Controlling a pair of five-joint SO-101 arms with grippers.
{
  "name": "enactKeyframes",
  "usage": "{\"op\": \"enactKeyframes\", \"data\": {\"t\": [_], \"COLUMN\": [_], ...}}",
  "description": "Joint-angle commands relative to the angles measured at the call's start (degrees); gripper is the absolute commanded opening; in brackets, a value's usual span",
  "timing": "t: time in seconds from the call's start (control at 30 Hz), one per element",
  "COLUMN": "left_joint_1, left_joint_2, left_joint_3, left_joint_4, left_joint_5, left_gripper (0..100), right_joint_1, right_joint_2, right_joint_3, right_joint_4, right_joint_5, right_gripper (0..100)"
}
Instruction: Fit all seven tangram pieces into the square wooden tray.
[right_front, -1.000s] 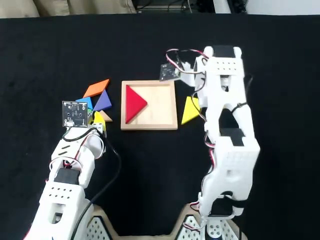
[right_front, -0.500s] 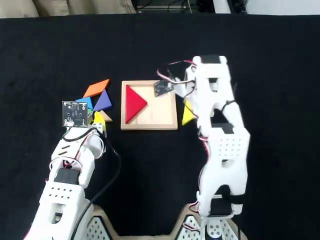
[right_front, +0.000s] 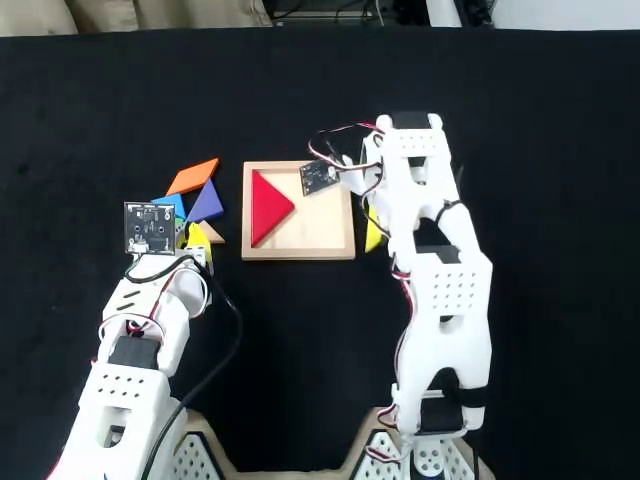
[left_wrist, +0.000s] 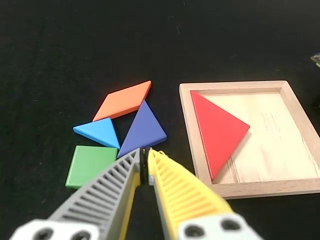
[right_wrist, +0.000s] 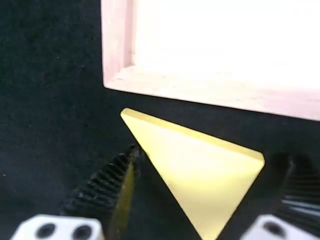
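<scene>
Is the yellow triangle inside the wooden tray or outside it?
Outside. The yellow triangle lies on the black table just beside the wooden tray, with the right gripper open around it.

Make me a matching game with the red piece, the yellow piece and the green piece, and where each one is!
Pieces:
1. red triangle
2. yellow triangle
3. green square

Places:
A. on the black table, between the fingers of the right gripper
B. next to the light blue triangle
C. inside the wooden tray

Pairs: 1-C, 2-A, 3-B
</scene>
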Motion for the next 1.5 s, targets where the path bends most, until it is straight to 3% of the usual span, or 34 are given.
{"op": "enactKeyframes", "data": {"t": [0.0,0.33,0.67,0.87,1.1,1.33,1.47], "left_joint_1": [0.84,0.84,0.84,0.84,3.91,3.82,3.47], "left_joint_2": [-0.44,-0.44,-0.44,-0.44,-0.35,-0.79,-0.79], "left_joint_3": [-0.66,-0.66,-0.66,-0.66,-0.48,0.13,0.31], "left_joint_4": [-1.23,-1.23,-1.23,-1.23,-1.23,-1.23,-1.23], "left_joint_5": [0.09,0.09,0.09,0.09,-3.96,-3.87,-3.96], "left_gripper": [4,4,4,4,4,4,4], "right_joint_1": [-0.09,1.67,2.64,3.52,3.96,-0.88,0.79], "right_joint_2": [0.84,1.01,1.10,0.92,0.84,0.84,0.75], "right_joint_3": [-1.80,-1.89,-4.53,-6.37,-21.32,-28.88,-33.01], "right_joint_4": [-2.73,-6.68,-6.51,-5.80,10.99,10.90,10.90], "right_joint_5": [0.70,0.35,-3.34,-3.43,-3.60,-18.64,-20.22], "right_gripper": [39.1,17.2,23.9,14.6,13.9,13.9,14.2]}}
